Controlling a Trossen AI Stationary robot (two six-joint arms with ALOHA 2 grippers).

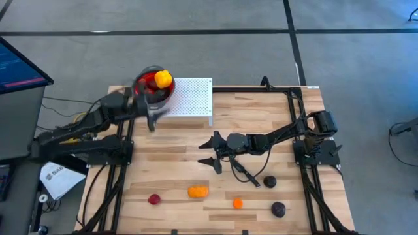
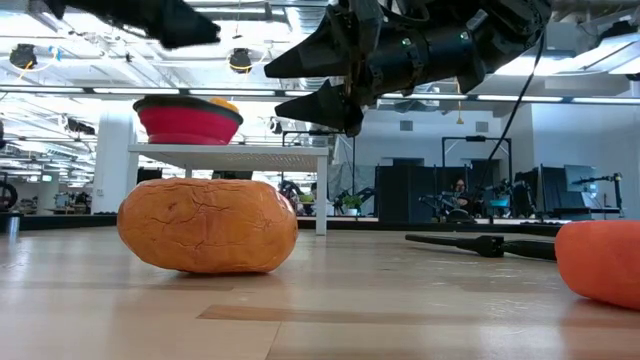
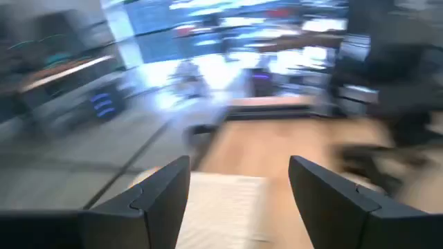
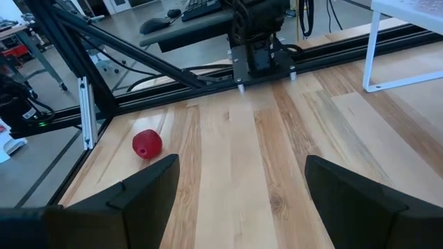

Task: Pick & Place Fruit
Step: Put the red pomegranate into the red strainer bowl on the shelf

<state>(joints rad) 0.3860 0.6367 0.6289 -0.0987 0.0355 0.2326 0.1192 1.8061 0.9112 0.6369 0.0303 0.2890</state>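
Observation:
A red colander [image 1: 151, 88] stands on a white perforated stand [image 1: 192, 98] at the table's far left. It holds a yellow fruit [image 1: 163, 79] and a red one [image 1: 147, 82]. My left gripper [image 1: 152, 119] hangs open and empty just in front of the colander, over the stand's left end [image 3: 228, 200]. My right gripper [image 1: 210, 151] hovers open and empty above the table's middle [image 4: 242, 173]. Lying on the near half of the table are a red fruit [image 1: 154, 199] [image 4: 147, 143], a large orange one [image 1: 198, 192] [image 2: 208, 225], a small orange one [image 1: 238, 203], a dark olive one [image 1: 270, 181] and a dark purple one [image 1: 278, 209].
A black-handled knife [image 1: 243, 171] [image 2: 480, 243] lies on the table just below the right arm's wrist. The black frame rails [image 1: 121, 163] run along both table sides. Bare wood lies between the stand and the row of fruit.

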